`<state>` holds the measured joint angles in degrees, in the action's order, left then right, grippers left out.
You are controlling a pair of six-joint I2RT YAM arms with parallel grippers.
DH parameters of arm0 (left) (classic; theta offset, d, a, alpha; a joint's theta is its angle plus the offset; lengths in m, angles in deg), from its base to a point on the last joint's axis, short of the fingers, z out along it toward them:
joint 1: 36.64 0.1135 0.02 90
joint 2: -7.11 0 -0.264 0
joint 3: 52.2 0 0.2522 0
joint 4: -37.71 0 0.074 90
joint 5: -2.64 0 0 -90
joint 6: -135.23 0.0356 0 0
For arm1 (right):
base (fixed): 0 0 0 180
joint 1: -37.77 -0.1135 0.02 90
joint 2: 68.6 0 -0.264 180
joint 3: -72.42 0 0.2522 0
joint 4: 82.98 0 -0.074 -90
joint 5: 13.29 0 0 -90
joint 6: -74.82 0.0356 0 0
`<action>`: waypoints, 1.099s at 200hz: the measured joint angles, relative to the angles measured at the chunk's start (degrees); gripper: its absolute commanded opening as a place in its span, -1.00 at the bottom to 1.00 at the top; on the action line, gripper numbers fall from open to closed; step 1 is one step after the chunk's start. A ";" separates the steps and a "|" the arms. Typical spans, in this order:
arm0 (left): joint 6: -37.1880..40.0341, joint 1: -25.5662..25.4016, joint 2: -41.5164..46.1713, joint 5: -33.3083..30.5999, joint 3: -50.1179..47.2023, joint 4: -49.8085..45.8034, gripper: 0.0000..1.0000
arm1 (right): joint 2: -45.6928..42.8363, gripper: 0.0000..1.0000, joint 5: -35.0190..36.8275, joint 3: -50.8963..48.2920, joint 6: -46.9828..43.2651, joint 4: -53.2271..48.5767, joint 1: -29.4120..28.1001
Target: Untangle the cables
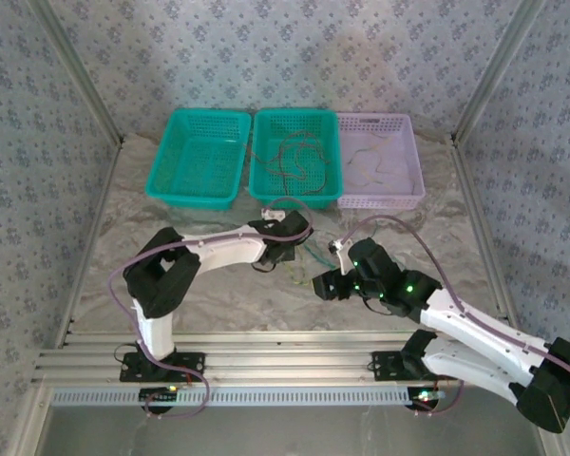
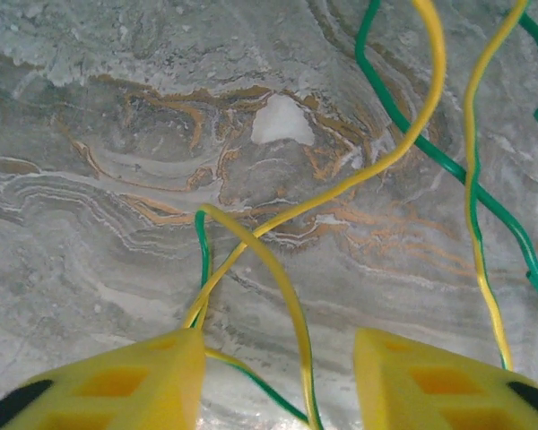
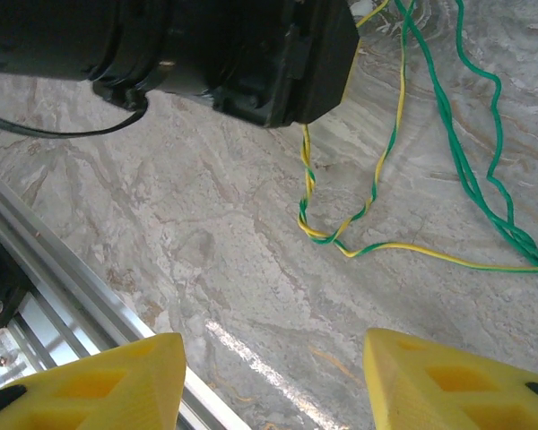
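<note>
Thin yellow (image 2: 278, 278) and green (image 2: 412, 134) cables lie looped on the marble table. My left gripper (image 2: 278, 358) hangs low over them, its yellow fingers (image 2: 152, 376) apart, with a yellow strand and a green one running through the gap and touching neither pad. In the right wrist view the same yellow and green cables twist round each other (image 3: 327, 235) just below the left arm's black wrist (image 3: 206, 54). My right gripper (image 3: 273, 358) stands open over bare table, short of that twist. From above, the left gripper (image 1: 294, 256) and right gripper (image 1: 321, 283) sit close together.
Three baskets line the back: a teal one (image 1: 161, 180), a second teal one (image 1: 266, 190) holding dark tangled wires, and a lilac one (image 1: 413, 190) with pale wires. An aluminium rail (image 3: 63, 260) runs along the near edge by the right gripper.
</note>
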<state>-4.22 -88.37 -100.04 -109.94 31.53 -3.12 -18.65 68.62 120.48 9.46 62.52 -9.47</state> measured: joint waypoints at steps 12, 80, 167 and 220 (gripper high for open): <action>0.35 0.20 -0.72 -0.17 0.63 -0.26 -0.46 | -0.20 0.13 0.13 -0.02 0.02 0.09 -0.46; 0.76 1.51 -2.25 -0.17 1.92 -0.28 -1.00 | -0.31 0.18 1.70 -0.50 0.42 0.83 -1.92; -0.92 0.46 13.05 0.74 -2.71 -1.18 -1.00 | 2.16 0.37 -0.35 -0.57 0.66 4.98 -2.08; -4.31 -1.03 24.57 2.49 -8.57 0.02 -1.00 | 4.26 0.45 -4.28 -0.70 3.02 9.92 -0.07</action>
<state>-8.52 -89.40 -75.47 -107.45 22.97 -3.10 -14.38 64.33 119.78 12.48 72.45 -9.54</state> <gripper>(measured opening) 0.041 0.719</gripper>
